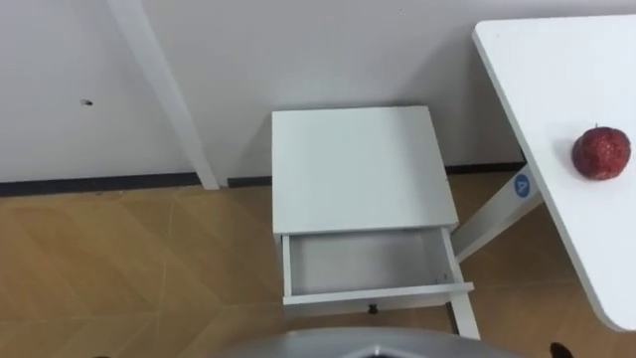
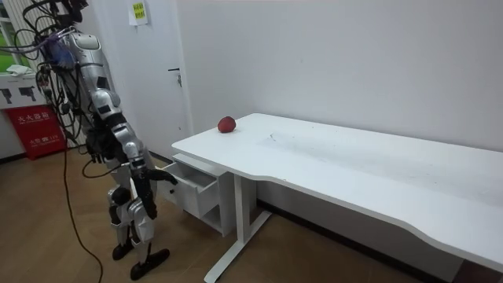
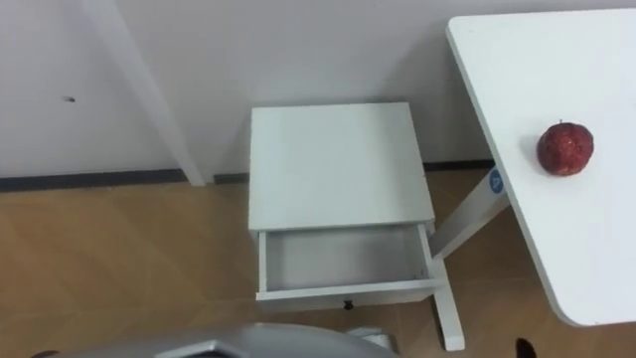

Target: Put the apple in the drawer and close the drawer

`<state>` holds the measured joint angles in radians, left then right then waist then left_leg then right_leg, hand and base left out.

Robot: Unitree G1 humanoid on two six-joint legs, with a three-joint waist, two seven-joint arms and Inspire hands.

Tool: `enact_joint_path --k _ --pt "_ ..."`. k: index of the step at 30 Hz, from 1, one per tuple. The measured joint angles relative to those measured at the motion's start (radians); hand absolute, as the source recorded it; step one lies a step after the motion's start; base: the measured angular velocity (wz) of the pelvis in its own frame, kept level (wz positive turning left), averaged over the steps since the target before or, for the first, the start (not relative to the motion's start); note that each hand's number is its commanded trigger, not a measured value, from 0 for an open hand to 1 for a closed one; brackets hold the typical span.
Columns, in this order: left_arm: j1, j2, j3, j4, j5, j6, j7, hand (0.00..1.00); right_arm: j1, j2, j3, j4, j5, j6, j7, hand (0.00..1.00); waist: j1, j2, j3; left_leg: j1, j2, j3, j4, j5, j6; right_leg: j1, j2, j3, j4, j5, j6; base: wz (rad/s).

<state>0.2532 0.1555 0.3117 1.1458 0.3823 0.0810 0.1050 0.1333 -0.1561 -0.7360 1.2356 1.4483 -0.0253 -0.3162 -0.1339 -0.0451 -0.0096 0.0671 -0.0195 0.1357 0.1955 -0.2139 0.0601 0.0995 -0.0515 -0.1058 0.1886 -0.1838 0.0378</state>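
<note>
A dark red apple (image 1: 600,152) lies on the white table (image 1: 553,70) to my right, near its left end. In front of me a small white cabinet (image 1: 358,169) stands against the wall. Its drawer (image 1: 378,295) is pulled out towards me and holds nothing. In the room view I stand on the wooden floor facing the drawer (image 2: 191,179), with the apple (image 2: 227,124) on the table corner above it. My right hand (image 2: 163,177) is held forward at drawer height, just short of the drawer's front.
The table's slanted white leg (image 1: 494,217) comes down right beside the drawer. A white door frame (image 1: 164,89) runs down the wall left of the cabinet. Wooden floor (image 1: 119,268) stretches to the left.
</note>
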Motion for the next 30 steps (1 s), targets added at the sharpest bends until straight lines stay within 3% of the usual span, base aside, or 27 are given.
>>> enact_joint_path --k 5,11,13,18,27,30 --pt "-0.008 0.021 0.0 -0.006 0.003 0.0 0.0 0.0 -0.021 -0.003 -0.006 -0.044 0.037 -0.013 -0.072 0.0 -0.001 -0.015 0.0029 -0.007 0.0 0.002 0.001 0.001 -0.001 -0.001 0.0 0.001 0.0 0.0 -0.001 -0.01" --pt "0.005 0.027 0.0 -0.03 0.002 -0.018 -0.001 0.0 -0.037 -0.017 -0.055 -0.178 0.036 -0.062 -0.176 0.0 -0.006 -0.021 0.0039 -0.022 -0.001 0.002 0.005 0.001 -0.001 -0.012 0.0 0.001 -0.002 0.001 -0.001 0.0" --pt "0.012 0.029 0.001 -0.049 0.004 -0.023 -0.001 0.0 -0.039 -0.035 -0.066 -0.235 0.034 -0.085 -0.217 0.0 -0.006 -0.02 0.0057 -0.024 -0.001 0.001 0.003 0.001 -0.001 -0.014 0.0 0.001 -0.002 0.001 -0.001 0.0" --pt "0.027 0.029 0.004 -0.088 0.001 -0.047 -0.003 0.0 -0.083 -0.127 -0.115 -0.331 -0.005 -0.145 -0.311 0.0 -0.022 -0.022 0.0079 -0.024 -0.007 0.002 0.0 0.001 -0.001 -0.017 0.0 0.0 -0.002 0.001 -0.001 0.0" --pt "0.013 0.028 0.001 -0.106 0.001 -0.089 -0.001 0.0 -0.097 -0.157 -0.113 -0.552 -0.088 -0.245 -0.466 0.0 -0.022 -0.029 0.0069 -0.037 -0.001 0.01 -0.001 0.001 -0.001 -0.033 0.001 0.002 -0.002 0.001 -0.001 0.0" --pt "0.014 0.028 -0.012 -0.106 0.0 -0.095 -0.001 0.0 -0.105 -0.157 -0.109 -0.637 -0.198 -0.248 -0.527 0.0 -0.018 -0.026 0.0074 -0.043 0.0 0.018 -0.006 0.002 -0.001 -0.047 0.002 0.015 0.001 0.001 -0.001 -0.11"
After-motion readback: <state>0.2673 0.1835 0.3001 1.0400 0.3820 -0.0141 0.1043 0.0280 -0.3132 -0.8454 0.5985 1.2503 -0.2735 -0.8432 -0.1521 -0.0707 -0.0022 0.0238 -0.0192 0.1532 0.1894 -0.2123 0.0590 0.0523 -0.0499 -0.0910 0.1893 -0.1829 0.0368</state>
